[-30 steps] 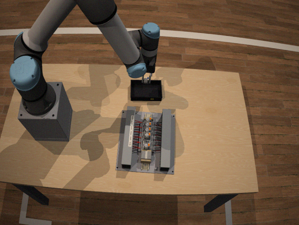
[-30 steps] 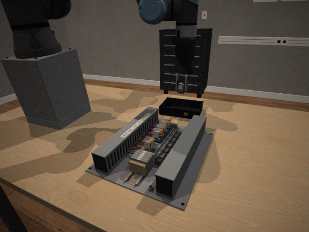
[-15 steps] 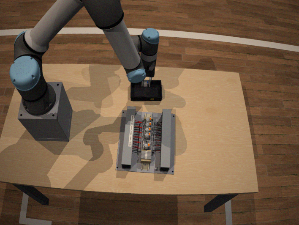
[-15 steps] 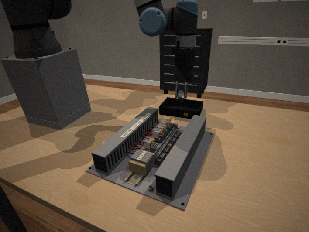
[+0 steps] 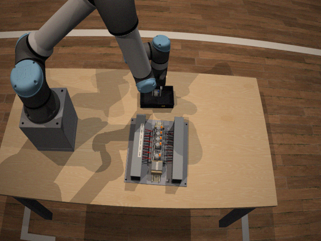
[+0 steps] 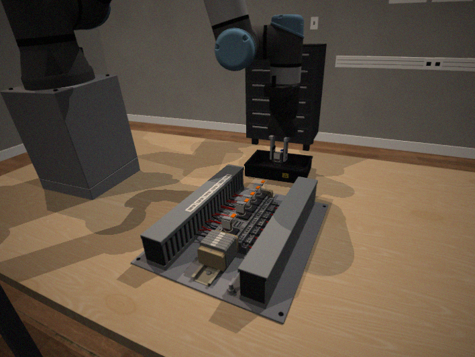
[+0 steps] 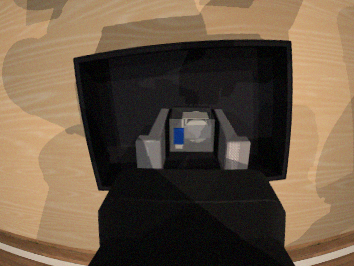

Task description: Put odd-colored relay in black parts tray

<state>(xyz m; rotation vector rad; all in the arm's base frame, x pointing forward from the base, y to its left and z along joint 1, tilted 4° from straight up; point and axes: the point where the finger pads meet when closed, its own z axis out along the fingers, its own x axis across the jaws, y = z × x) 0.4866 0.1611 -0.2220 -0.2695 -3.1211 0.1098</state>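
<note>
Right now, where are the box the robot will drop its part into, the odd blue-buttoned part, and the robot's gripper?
Black parts tray (image 5: 173, 97) (image 6: 278, 172) (image 7: 290, 110): top, exterior and wrist views, on its wall.
Blue-buttoned relay (image 7: 179, 136): wrist view, on its button.
Gripper (image 7: 191, 123): wrist view, midway between its fingertips.

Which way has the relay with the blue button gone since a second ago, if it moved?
Yes: the relay went down, towards the black tray.
</note>
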